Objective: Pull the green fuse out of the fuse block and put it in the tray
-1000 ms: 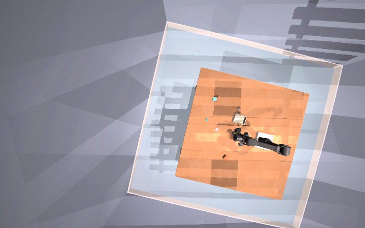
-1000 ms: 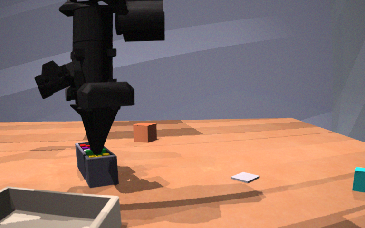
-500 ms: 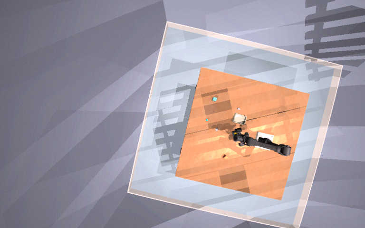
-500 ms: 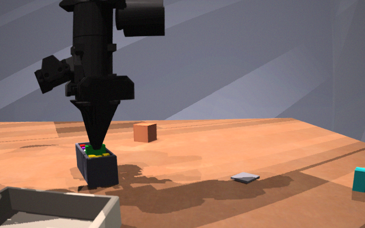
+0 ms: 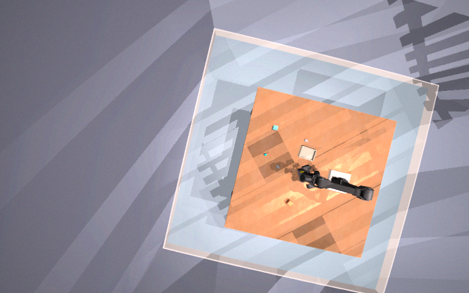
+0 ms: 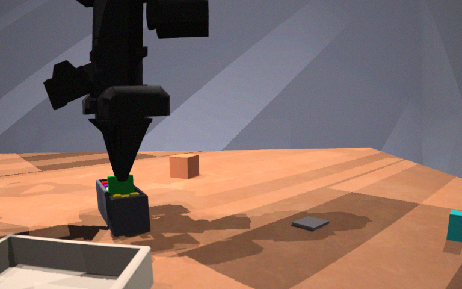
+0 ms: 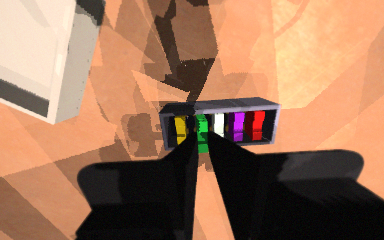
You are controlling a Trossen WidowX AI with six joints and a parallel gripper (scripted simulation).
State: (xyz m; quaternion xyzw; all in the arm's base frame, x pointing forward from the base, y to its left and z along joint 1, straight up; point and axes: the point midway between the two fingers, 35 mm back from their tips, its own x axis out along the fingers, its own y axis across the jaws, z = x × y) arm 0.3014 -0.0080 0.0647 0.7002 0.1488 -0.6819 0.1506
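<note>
My gripper is shut on the green fuse. The fuse is upright and raised, standing well above the rim of the dark fuse block; its lower end is hidden behind the block's wall. In the block sit a yellow fuse, a white fuse, a purple fuse and a red fuse. The pale tray stands beside the block and shows no fuse in its visible part.
A brown cube stands behind the block in the exterior view. A flat grey tile lies to the right. A teal block, another teal block and a small white piece lie farther off.
</note>
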